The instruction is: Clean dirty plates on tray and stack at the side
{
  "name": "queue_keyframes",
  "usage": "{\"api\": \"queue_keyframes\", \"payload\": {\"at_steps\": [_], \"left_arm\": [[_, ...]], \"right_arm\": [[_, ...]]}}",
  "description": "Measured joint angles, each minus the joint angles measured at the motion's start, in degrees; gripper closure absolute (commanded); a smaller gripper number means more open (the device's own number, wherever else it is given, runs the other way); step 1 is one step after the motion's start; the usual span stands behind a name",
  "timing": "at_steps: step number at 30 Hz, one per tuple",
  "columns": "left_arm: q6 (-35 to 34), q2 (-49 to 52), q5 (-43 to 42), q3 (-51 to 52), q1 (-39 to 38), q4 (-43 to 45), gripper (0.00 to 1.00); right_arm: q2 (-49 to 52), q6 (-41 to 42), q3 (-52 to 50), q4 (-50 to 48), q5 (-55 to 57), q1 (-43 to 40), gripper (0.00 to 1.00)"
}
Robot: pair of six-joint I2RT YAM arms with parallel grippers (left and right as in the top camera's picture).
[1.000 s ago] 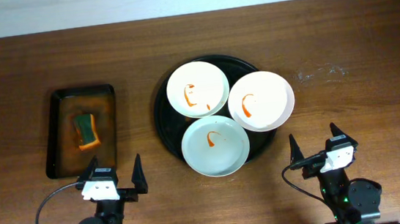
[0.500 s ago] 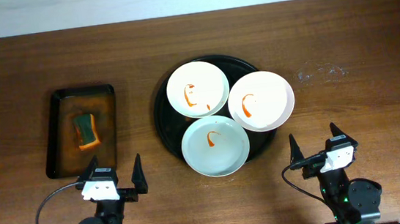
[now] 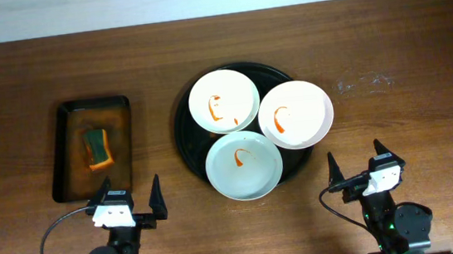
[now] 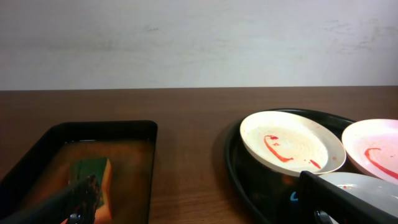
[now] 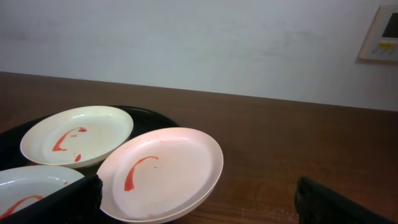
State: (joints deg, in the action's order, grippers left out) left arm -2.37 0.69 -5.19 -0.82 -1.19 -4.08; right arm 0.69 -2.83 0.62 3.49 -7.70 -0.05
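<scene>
white plate, pale pink plate, blue-green plate: orange-red smears on each. round tray black. sponge green over orange. surface dark brown woodgrain.

Sponge in rect. tray, smeared white plate on round tray

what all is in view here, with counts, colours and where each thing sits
dirty plates: 3; white, pale pink, pale blue-green; each smeared orange-red, on the round tray, the pink one overhanging its right rim
round tray: 1; black; middle of the table
rectangular tray: 1; black with brownish floor; left of the round tray
sponge: 1; green and orange; inside the rectangular tray
table: 1; brown wood; under everything
wall panel: 1; beige; on the wall, top right of the right wrist view
left gripper: 1; black fingers; near edge, open, empty
right gripper: 1; black fingers; near edge, open, empty
</scene>
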Motion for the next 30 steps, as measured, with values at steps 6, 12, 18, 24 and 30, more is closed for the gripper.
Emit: {"api": "queue_keyframes", "payload": {"at_steps": [6,12,18,24,30], "left_arm": [[0.02,0.00,0.00,0.00,0.00,0.00,0.01],[0.00,0.00,0.00,0.00,0.00,0.02,0.01],[0.00,0.04,0.02,-0.85,0.00,-2.32,0.01],[0.02,4.70,0.07,-7.41,0.00,-10.93,0.01],[0.02,16.79,1.07,-17.77,0.00,-16.65,0.01]], "right_arm": [[0.00,0.00,0.00,0.00,0.00,0.00,0.01],[0.00,0.04,0.00,0.00,0.00,0.00,0.01],[0.00,2.73,0.00,0.13,0.00,0.00,0.01],[1.66,8.50,2.38,5.38,0.35,0.00,0.01],[8.59,10.43,10.14,14.60,0.39,0.00,0.01]]}}
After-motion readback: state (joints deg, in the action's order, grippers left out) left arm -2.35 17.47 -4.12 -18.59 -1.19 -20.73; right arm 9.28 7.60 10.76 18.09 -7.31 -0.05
